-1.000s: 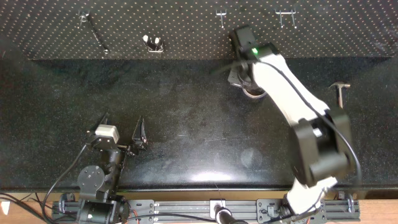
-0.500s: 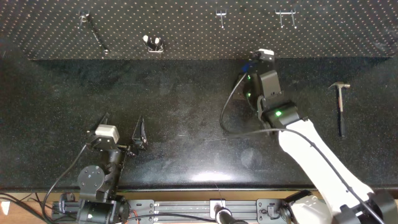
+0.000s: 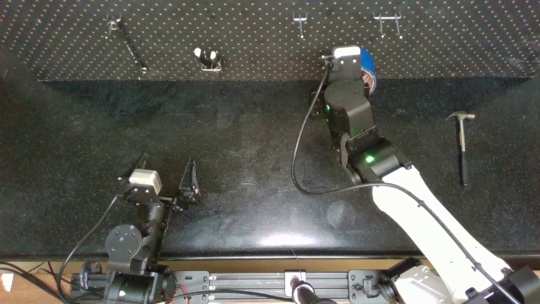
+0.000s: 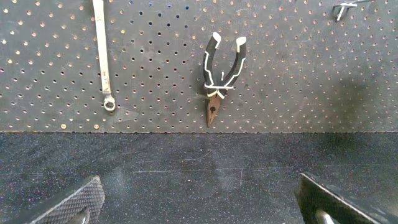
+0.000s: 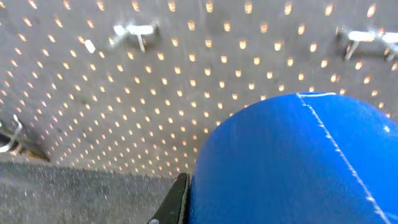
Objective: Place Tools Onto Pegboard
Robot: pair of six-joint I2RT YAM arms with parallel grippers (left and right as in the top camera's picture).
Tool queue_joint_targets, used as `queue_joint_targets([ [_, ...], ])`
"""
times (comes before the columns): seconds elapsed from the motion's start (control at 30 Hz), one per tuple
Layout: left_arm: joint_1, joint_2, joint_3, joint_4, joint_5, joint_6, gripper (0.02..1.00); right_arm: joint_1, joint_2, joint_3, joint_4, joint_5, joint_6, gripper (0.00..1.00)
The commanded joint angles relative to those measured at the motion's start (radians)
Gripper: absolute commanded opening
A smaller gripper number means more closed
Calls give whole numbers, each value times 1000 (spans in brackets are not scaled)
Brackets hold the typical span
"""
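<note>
The left hand (image 3: 165, 171) is sitting at the lower left of the top view, fingers spread wide. On the pegboard (image 3: 253, 38), a wrench (image 3: 128, 44) is hanging at the upper left, with pliers (image 3: 207, 57) to its right. The right hand (image 3: 360, 71) is pinching a blue roll (image 5: 298, 162) near the pegboard, right of centre. A hammer (image 3: 461, 148) is lying on the bench (image 3: 253, 143) at the far right.
</note>
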Motion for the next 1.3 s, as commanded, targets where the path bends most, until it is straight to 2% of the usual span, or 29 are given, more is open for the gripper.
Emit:
queue_joint_targets([
  [0.03,2,-12,-1,-8,-11,13,993,59,-18,25,28,29,-26,75],
  [0.47,2,-12,-1,-8,-11,13,993,138,-111,25,2,30,-10,73],
  [0.63,2,-12,-1,-8,-11,13,996,143,-137,25,-18,29,112,75],
  [0.77,2,-12,-1,-8,-11,13,993,147,-138,25,-17,26,155,75],
  [1.0,2,-12,-1,-8,-11,13,993,218,-139,25,-16,19,273,77],
  [1.3,2,-12,-1,-8,-11,13,993,225,-77,102,51,26,298,75],
])
